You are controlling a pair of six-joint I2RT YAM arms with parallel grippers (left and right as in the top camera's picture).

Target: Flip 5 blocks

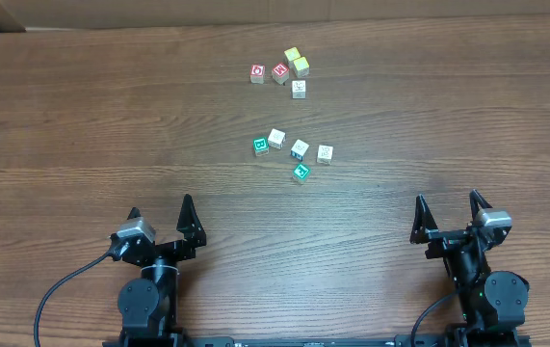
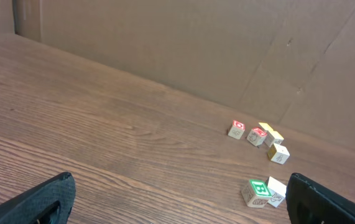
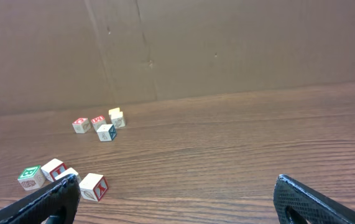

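The five blocks cluster mid-frame in the overhead view, red cubes above them; left gripper and right gripper sit toward the bottom corners, jaws spread wide and empty, probably parked clear so either can reach in first.

Your wood-grain table carries two groups of small blocks, well apart. The near group is five letter cubes, two with green tops. The far group holds two red-printed cubes, two yellowish and one whitish. All sit flat.
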